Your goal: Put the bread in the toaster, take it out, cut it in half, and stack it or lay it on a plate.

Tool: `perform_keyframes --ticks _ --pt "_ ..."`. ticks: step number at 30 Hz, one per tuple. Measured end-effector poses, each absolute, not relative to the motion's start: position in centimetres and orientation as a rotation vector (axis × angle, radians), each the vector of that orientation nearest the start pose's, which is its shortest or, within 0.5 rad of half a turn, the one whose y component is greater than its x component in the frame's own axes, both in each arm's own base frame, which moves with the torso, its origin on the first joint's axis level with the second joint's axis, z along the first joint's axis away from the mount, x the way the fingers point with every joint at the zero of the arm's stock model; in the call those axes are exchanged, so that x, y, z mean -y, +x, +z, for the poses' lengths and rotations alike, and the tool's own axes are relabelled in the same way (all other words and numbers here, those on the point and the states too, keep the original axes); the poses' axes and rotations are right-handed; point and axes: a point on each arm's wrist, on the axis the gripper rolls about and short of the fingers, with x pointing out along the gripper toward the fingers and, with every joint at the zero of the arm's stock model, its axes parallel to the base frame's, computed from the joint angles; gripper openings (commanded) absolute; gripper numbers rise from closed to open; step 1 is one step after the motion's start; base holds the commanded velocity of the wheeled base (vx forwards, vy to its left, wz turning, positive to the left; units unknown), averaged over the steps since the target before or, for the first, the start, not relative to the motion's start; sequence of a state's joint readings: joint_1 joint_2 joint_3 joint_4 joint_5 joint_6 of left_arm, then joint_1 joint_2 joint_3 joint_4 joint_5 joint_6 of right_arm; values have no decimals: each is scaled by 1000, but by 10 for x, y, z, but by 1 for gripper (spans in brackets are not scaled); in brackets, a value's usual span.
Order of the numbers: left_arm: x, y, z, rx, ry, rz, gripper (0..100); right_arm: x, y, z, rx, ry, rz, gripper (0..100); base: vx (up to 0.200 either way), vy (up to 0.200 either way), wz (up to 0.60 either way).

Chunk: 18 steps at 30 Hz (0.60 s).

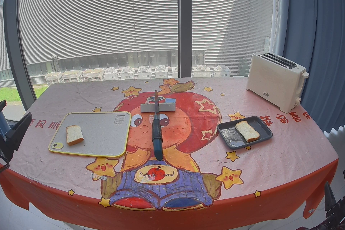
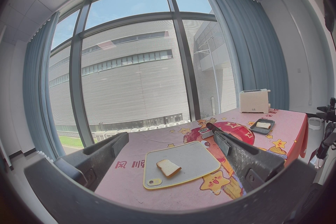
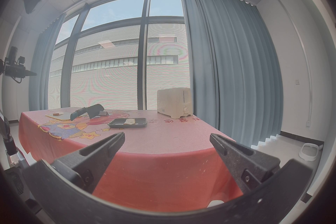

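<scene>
Hanging spread and empty off the desk [image 1: 287, 166], left gripper [image 2: 169, 139] and right gripper [image 3: 167, 138] face one bread half [image 1: 74, 134] on the cutting board [image 1: 104, 141], likely best pinched lightly by its crusts for the plate [image 1: 230, 136].

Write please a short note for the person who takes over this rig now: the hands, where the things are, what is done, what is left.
Hands: left hand open and empty, off the left edge of the table; right hand open and empty, off its near right corner.
Things: one bread piece on the cutting board; a second piece on the dark plate; knife mid-table, blade on its rest; toaster far right, nothing sticking out.
Done, it seems: toasting, cutting, one piece plated.
Left: bring the board's piece to the plate, beside or on the other.
</scene>
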<state>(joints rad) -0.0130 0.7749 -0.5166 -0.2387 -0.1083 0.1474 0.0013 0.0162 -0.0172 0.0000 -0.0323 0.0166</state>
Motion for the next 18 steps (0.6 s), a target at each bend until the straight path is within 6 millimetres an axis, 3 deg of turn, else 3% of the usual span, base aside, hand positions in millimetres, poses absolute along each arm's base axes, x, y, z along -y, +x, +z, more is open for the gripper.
perform_keyframes --ticks 18 --pt "4 113 258 -43 137 -126 100 1 -23 81 2 17 -31 100 0 0 0"
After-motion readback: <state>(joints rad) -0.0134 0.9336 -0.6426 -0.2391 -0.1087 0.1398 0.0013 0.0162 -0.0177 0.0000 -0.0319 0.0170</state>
